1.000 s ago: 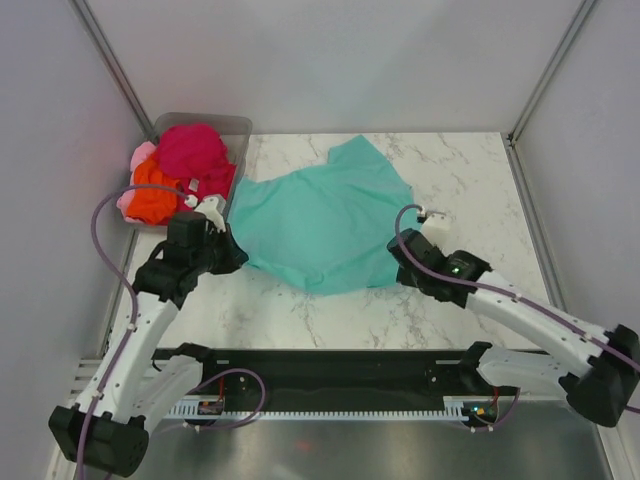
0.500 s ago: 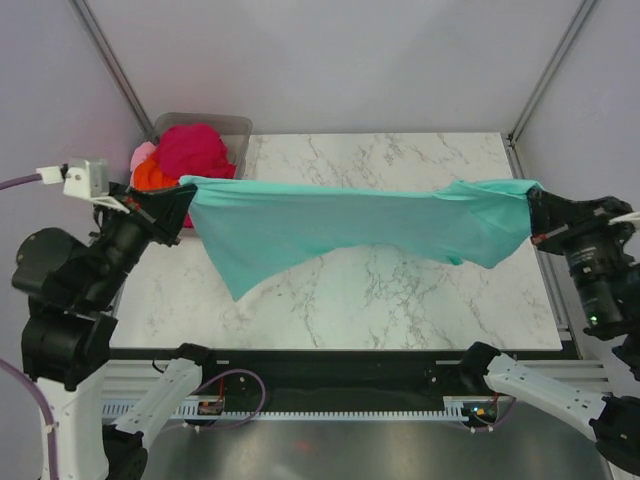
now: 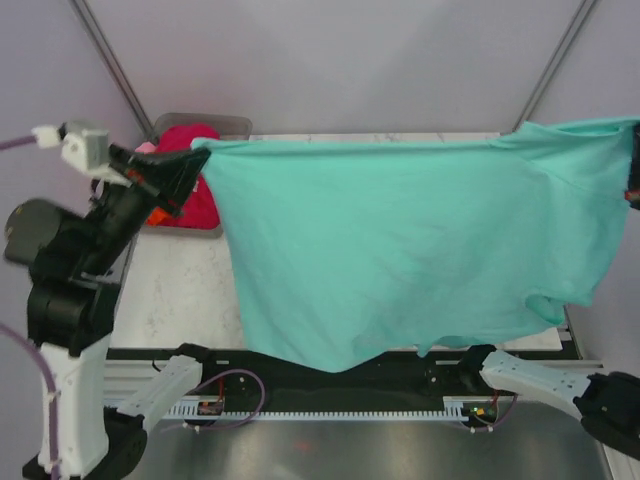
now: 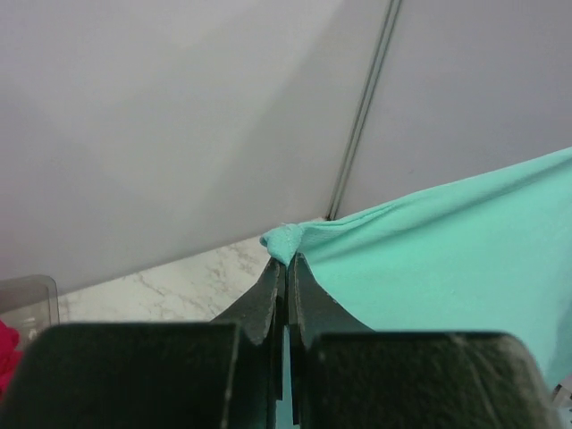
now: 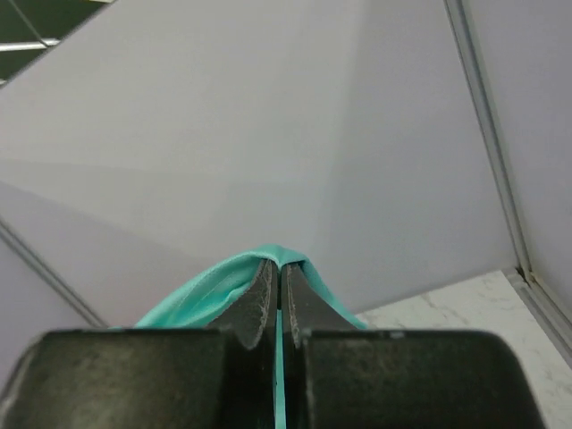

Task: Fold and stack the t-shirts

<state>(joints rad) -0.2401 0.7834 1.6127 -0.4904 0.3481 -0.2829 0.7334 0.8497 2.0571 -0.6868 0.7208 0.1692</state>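
Observation:
The teal t-shirt [image 3: 410, 250] hangs spread wide in the air between both grippers, high above the table and close to the top camera. My left gripper [image 3: 197, 152] is shut on its left top corner, which also shows in the left wrist view [image 4: 288, 243]. My right gripper sits at the right edge of the top view [image 3: 634, 170], mostly cut off, and is shut on the right top corner [image 5: 279, 255]. The magenta-red t-shirt [image 3: 195, 185], a bit of the orange one [image 3: 158, 213] and a bit of the light pink one [image 3: 145, 148] lie in the bin behind my left arm.
A clear plastic bin [image 3: 205, 123] stands at the table's back left. The marble table [image 3: 185, 295] is mostly hidden by the hanging shirt. Grey walls close in on the left, back and right.
Both grippers have risen further with the teal shirt. It went from lying on the table, to a stretched band, to a wide hanging sheet. The right gripper has moved to the frame's edge.

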